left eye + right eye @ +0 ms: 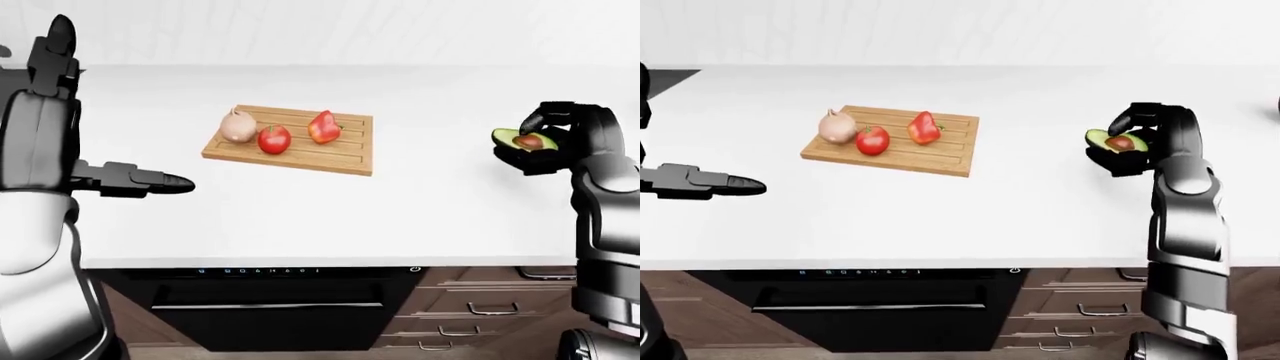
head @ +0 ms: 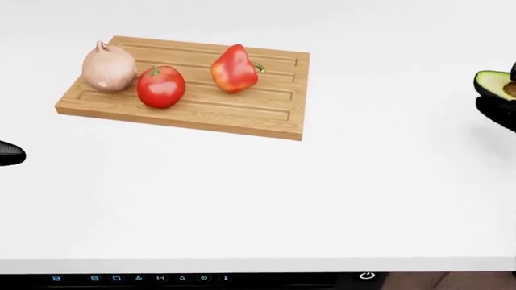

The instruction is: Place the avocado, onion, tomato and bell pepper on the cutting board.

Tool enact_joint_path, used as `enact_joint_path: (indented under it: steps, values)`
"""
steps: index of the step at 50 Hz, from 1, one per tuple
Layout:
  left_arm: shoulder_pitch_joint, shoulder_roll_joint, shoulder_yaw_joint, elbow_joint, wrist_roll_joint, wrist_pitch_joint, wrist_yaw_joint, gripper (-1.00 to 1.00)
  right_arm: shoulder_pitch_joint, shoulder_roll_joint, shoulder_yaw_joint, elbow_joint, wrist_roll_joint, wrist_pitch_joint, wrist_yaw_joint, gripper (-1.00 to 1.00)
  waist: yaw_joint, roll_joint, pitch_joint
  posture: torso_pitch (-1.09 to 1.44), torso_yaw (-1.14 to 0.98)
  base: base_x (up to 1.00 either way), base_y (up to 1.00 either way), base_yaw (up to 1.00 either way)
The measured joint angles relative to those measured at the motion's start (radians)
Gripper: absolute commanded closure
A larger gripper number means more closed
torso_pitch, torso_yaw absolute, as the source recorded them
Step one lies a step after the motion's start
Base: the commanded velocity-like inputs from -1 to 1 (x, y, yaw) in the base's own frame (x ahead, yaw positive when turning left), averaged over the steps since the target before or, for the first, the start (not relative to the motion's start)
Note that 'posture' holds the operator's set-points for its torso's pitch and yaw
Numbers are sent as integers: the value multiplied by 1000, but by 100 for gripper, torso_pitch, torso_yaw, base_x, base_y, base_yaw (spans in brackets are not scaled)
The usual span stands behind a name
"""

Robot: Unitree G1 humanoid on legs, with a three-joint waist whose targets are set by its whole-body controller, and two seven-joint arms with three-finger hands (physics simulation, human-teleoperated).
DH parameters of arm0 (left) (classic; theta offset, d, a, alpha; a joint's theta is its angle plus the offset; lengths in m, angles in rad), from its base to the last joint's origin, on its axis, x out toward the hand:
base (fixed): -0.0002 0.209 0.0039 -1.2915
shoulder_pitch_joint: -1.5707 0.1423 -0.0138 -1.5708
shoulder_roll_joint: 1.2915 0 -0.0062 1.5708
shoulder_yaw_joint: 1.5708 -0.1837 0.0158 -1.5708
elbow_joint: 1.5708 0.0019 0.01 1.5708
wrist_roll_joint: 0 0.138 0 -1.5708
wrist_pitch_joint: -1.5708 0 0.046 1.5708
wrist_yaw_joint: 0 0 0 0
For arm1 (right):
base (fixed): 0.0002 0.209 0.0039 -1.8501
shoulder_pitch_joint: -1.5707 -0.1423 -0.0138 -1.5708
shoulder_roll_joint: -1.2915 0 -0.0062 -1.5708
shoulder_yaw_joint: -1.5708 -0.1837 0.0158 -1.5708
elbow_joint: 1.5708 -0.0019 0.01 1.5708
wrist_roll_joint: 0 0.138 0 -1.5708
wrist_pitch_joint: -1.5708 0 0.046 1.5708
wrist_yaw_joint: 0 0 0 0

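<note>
A wooden cutting board (image 2: 242, 112) lies on the white counter, upper left in the head view. On it sit a pale onion (image 2: 107, 68), a red tomato (image 2: 160, 87) and a red bell pepper (image 2: 234, 69). A halved avocado (image 1: 1116, 141) with its pit showing is held above the counter at the right, my right hand (image 1: 1130, 142) shut round it. My left hand (image 1: 150, 181) hovers flat and open over the counter's left side, well to the left of the board.
The white counter (image 2: 258, 199) ends at a near edge, with a black appliance control strip (image 2: 201, 278) and oven door (image 1: 270, 307) below. Wooden drawers (image 1: 1080, 307) sit under the counter at the right.
</note>
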Motion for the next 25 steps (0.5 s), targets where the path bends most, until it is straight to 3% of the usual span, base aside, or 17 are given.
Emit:
enact_joint_path:
  steps: [13, 25]
  values:
    - [-4, 12, 6, -10, -5, 12, -5, -100, -193, 93, 118, 101, -60, -19, 35, 82, -3, 10, 1, 0, 3, 0, 0, 0]
    - [-9, 8, -5, -8, 2, 11, -7, -100, -324, 214, 189, 325, -83, -160, 6, 80, -7, 25, 0, 0, 3, 0, 0, 0]
